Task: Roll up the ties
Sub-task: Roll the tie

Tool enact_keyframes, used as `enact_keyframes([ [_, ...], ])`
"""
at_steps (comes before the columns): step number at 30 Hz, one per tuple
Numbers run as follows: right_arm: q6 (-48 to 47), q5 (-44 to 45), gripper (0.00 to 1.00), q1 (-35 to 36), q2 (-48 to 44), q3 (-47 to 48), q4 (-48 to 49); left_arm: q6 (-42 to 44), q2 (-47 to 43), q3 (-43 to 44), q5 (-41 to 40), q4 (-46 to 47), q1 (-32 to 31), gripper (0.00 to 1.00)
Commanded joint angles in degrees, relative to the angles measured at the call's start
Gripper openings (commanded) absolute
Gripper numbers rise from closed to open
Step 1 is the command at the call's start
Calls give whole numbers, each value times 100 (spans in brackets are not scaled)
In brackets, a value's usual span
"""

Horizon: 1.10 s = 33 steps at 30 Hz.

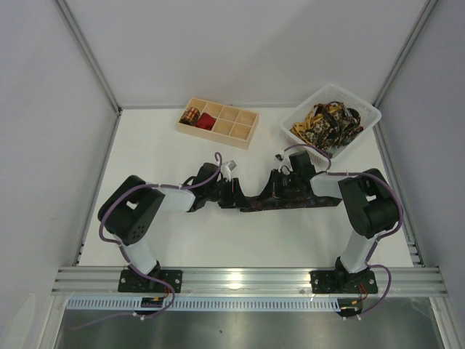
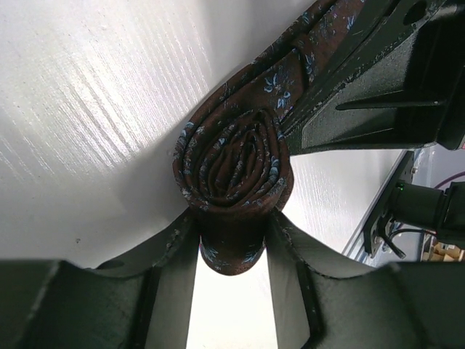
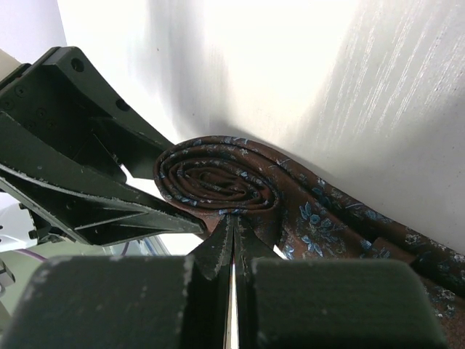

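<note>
A dark brown tie with small blue flowers is partly rolled into a coil (image 2: 234,156), which also fills the middle of the right wrist view (image 3: 218,182). My left gripper (image 2: 232,251) is part open on the coil's lower edge, one finger (image 2: 174,269) against each side. My right gripper (image 3: 234,222) is shut, its tips touching the coil's rim from the opposite side, with nothing visibly between them. The unrolled tail (image 1: 316,204) trails right across the table under the right arm. Both grippers, left (image 1: 238,194) and right (image 1: 272,190), meet at mid-table.
A pale wooden compartment tray (image 1: 240,131) stands at the back with a gold-and-black coil (image 1: 191,115) and a red coil (image 1: 207,122) in it. A white basket (image 1: 367,116) at the back right holds several patterned ties (image 1: 327,123).
</note>
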Motion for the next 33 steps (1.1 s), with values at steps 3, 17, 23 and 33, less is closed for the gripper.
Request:
enact_keyframes([
  [3, 9, 2, 0, 2, 211, 11, 289, 49, 80, 203, 228, 140, -39, 51],
  [17, 194, -24, 0, 107, 378, -51, 535, -180, 274, 361, 245, 281, -39, 58],
  [23, 238, -15, 0, 134, 404, -42, 570, -215, 353, 441, 175, 185, -39, 49],
  [33, -157, 345, 0, 116, 53, 379, -280, -22, 467, 546, 78, -378, -4, 31],
])
